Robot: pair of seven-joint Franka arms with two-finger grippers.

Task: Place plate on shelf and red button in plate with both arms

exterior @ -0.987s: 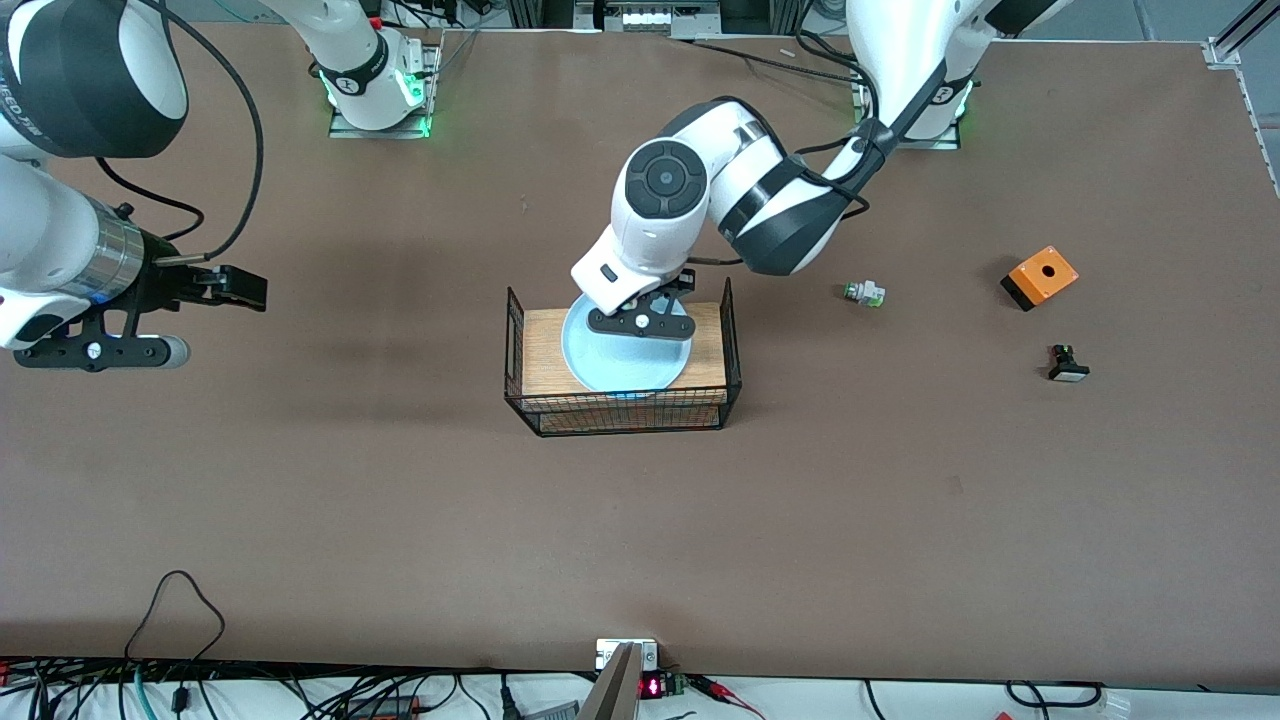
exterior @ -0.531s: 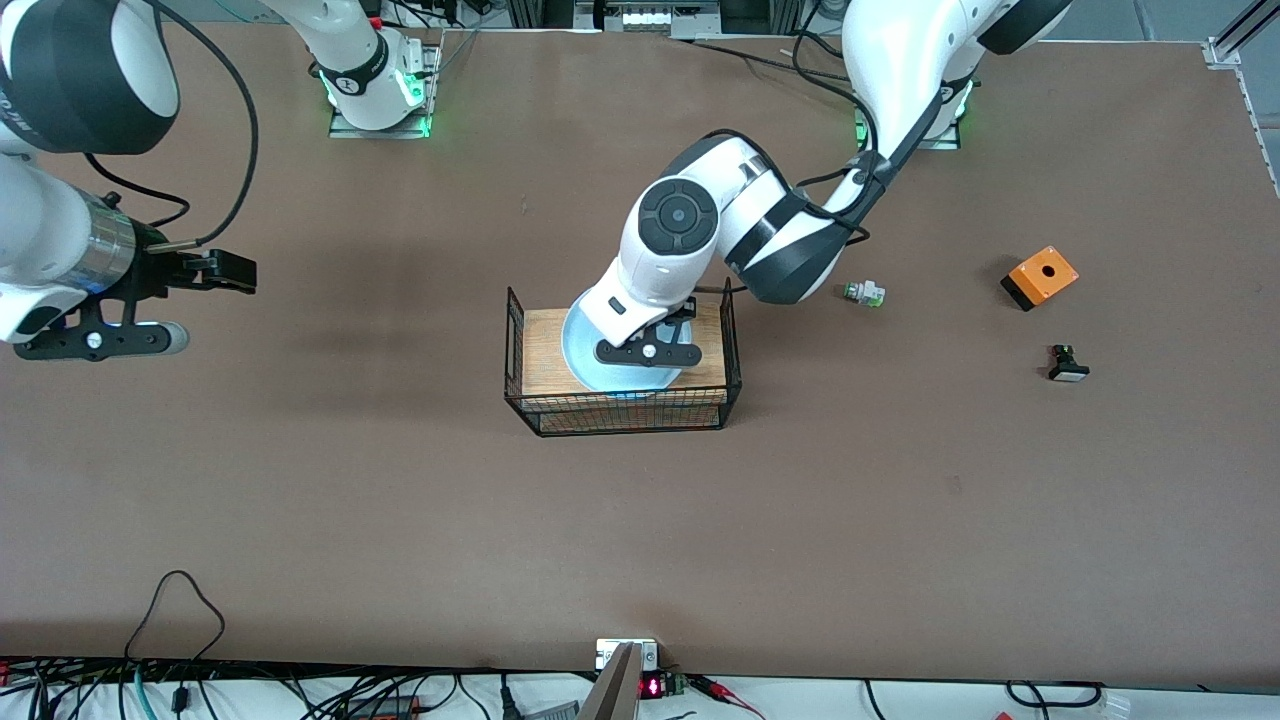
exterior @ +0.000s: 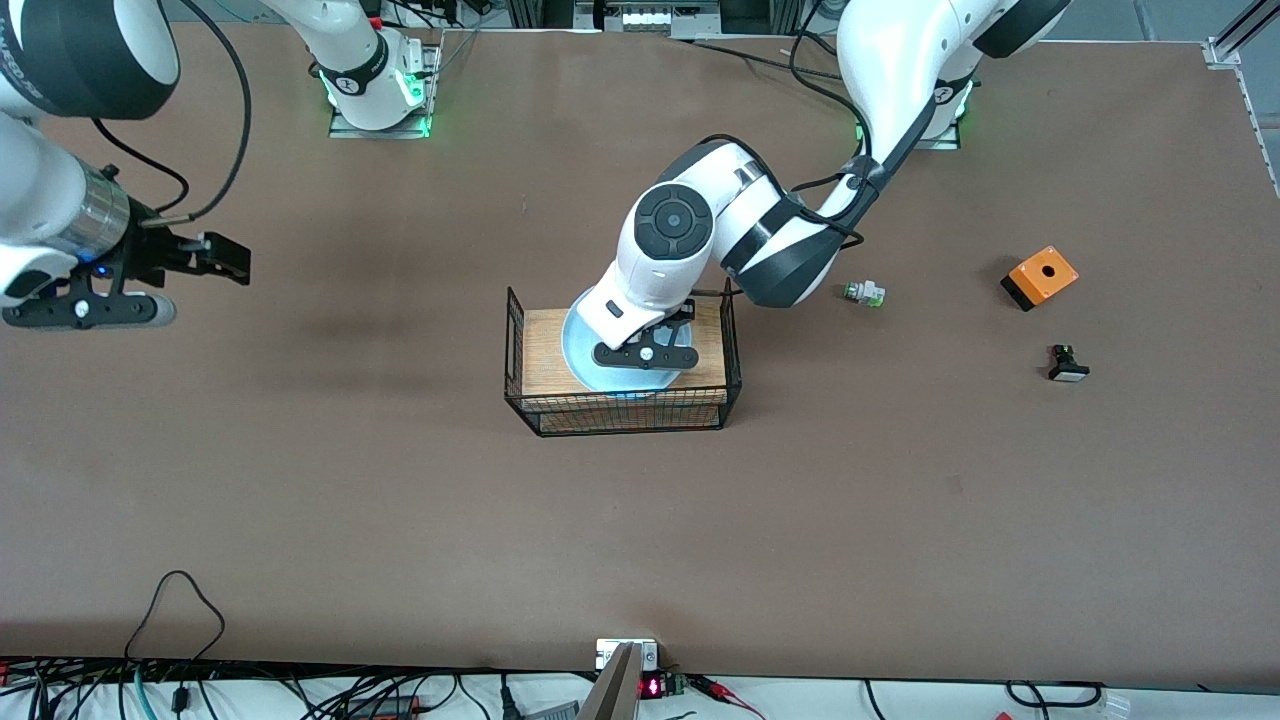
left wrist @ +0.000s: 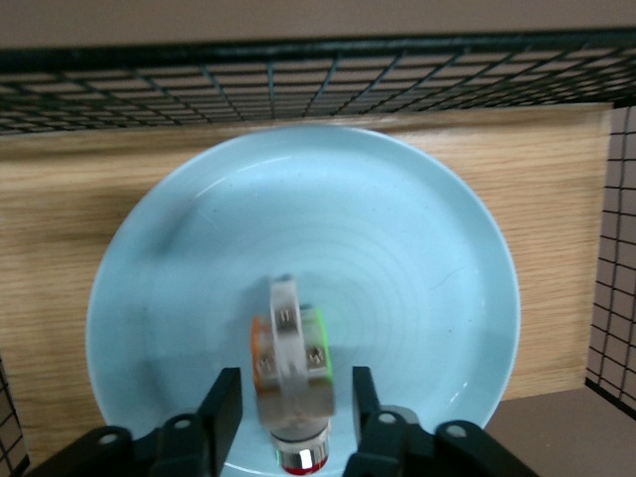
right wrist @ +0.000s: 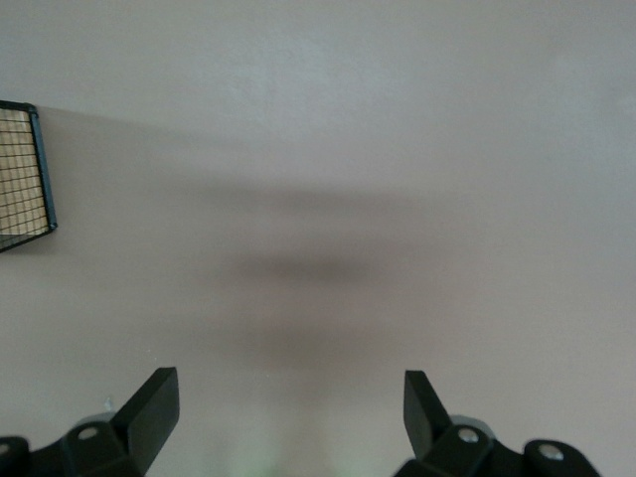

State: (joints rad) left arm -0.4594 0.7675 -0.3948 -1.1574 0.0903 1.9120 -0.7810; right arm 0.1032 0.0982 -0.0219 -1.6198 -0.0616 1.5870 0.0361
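Note:
The light blue plate (exterior: pixel 588 352) lies on a wooden board in a black wire basket (exterior: pixel 620 412) at the table's middle. My left gripper (exterior: pixel 645 355) hangs low over the plate. In the left wrist view the plate (left wrist: pixel 397 258) fills the middle of the frame. The red button (left wrist: pixel 290 358), white-bodied with green and orange sides and a red cap, sits blurred between the open fingers of the left gripper (left wrist: pixel 293 386), with a gap on each side. My right gripper (exterior: pixel 90 310) is open and empty over bare table at the right arm's end, also seen in its wrist view (right wrist: pixel 288 386).
A white switch with green tabs (exterior: pixel 864 293) lies beside the basket toward the left arm's end. An orange box (exterior: pixel 1039 277) and a black switch with a white cap (exterior: pixel 1067 364) lie farther that way. A basket corner (right wrist: pixel 25 179) shows in the right wrist view.
My left gripper moved down over the plate's middle inside the basket and is still moving. My right gripper drew back toward the right arm's end of the table.

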